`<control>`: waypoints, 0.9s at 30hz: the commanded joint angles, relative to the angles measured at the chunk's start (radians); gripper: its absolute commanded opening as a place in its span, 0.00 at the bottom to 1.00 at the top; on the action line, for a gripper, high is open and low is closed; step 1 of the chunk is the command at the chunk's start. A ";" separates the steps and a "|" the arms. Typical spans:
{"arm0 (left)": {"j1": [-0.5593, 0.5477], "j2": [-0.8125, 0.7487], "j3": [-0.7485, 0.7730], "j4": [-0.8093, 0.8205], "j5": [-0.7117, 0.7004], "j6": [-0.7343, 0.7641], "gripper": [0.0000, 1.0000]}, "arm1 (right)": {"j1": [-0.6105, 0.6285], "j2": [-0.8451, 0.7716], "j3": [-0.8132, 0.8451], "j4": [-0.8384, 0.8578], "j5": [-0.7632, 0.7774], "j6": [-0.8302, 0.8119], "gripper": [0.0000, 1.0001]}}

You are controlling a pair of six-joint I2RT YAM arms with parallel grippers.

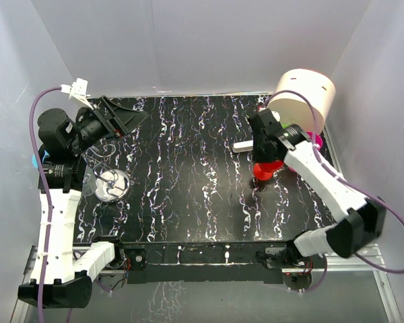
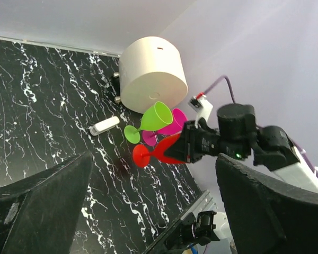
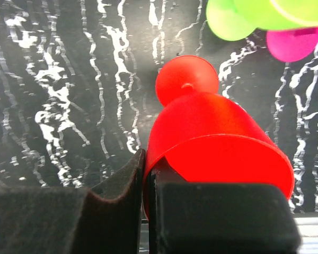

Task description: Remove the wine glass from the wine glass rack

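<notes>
Left end effector open, raised above worktop | right end effector clamped on rim of red glass | wire rack stands by left arm | clear wine glass seemingly against it, indistinct

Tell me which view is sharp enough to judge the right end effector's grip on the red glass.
Right wrist: red glass sharp, evenly lit; right end effector dark, soft near the lens. Left wrist: grip crisp but small. Top external: grip mostly hidden; wine glass rack base glares.
</notes>
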 commanded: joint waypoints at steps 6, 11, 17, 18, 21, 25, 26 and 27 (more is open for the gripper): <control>0.000 0.000 0.102 -0.112 -0.036 0.088 0.99 | -0.039 0.269 0.252 -0.012 0.000 -0.176 0.00; 0.000 0.007 0.134 -0.153 -0.066 0.102 0.99 | -0.055 0.325 0.253 0.035 -0.041 -0.194 0.00; -0.001 0.011 0.135 -0.166 -0.076 0.089 0.99 | -0.075 0.348 0.252 0.080 -0.085 -0.213 0.00; -0.001 0.013 0.137 -0.167 -0.076 0.086 0.99 | -0.079 0.348 0.247 0.086 -0.096 -0.215 0.00; 0.000 0.014 0.139 -0.166 -0.081 0.074 0.99 | -0.087 0.346 0.225 0.104 -0.108 -0.217 0.00; 0.000 0.023 0.157 -0.181 -0.089 0.065 0.99 | -0.096 0.337 0.206 0.124 -0.103 -0.222 0.04; -0.001 0.023 0.162 -0.190 -0.095 0.065 0.99 | -0.097 0.333 0.203 0.129 -0.103 -0.224 0.07; -0.002 0.023 0.166 -0.197 -0.102 0.067 0.99 | -0.097 0.331 0.200 0.134 -0.103 -0.227 0.10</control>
